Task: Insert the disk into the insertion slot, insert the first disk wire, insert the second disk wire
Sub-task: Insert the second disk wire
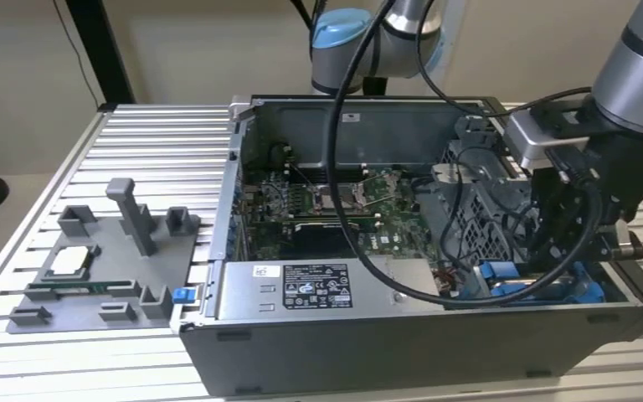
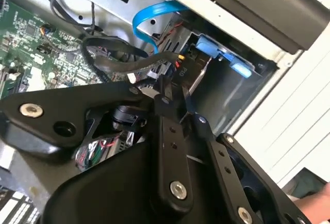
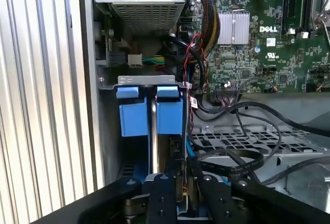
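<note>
The disk (image 3: 153, 131) stands on edge in the insertion slot at the case's front corner. Its silver edge shows between the two bright blue carrier tabs (image 3: 169, 111). These tabs (image 2: 221, 53) also appear in the second wrist view, and blue plastic (image 1: 501, 272) shows in the exterior view. My gripper (image 3: 181, 182) hangs just above the slot, beside the drive cage (image 1: 478, 209). Its black fingers (image 2: 166, 96) are open near a black wire connector (image 2: 175, 66) with red and yellow leads. In the exterior view my gripper (image 1: 562, 260) reaches down inside the case on the exterior view's right.
The open computer case (image 1: 411, 352) lies on a slatted metal table (image 1: 154, 134). Inside it are the motherboard (image 1: 333, 209) and a labelled power supply (image 1: 311, 289). A blue flat cable (image 2: 149, 17) and loose black cables (image 3: 242, 157) crowd the slot. A grey parts fixture (image 1: 98, 268) sits on the exterior view's left.
</note>
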`<state>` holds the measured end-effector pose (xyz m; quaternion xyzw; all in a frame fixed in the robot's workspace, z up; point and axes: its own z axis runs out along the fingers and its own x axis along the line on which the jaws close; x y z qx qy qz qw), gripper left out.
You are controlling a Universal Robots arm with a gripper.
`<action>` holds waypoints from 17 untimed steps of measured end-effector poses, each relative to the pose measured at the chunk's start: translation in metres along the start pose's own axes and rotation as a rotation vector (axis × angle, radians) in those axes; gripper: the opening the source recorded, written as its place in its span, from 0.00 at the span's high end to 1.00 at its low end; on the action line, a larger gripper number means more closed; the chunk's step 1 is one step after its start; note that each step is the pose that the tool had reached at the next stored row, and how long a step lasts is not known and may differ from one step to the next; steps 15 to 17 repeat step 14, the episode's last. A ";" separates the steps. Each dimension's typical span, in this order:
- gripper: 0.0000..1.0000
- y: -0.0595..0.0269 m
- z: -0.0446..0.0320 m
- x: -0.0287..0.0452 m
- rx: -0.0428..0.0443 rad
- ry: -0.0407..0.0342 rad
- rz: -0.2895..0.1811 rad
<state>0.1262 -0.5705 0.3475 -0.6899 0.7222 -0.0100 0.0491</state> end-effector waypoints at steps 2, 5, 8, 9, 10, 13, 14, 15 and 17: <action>0.00 -0.0007 -0.0091 -0.0006 0.0000 0.0003 0.000; 0.00 -0.0019 -0.0228 -0.0014 0.0001 0.0006 0.000; 0.00 -0.0030 -0.0362 -0.0021 0.0000 0.0005 0.000; 0.00 -0.0034 -0.0408 -0.0024 0.0000 0.0004 0.000; 0.00 -0.0036 -0.0432 -0.0026 0.0000 0.0005 0.000; 0.00 -0.0036 -0.0432 -0.0025 0.0000 -0.0003 0.000; 0.00 -0.0036 -0.0432 -0.0025 0.0000 -0.0003 0.000; 0.00 -0.0036 -0.0432 -0.0025 0.0000 -0.0003 0.000; 0.00 -0.0036 -0.0432 -0.0025 0.0000 -0.0003 0.000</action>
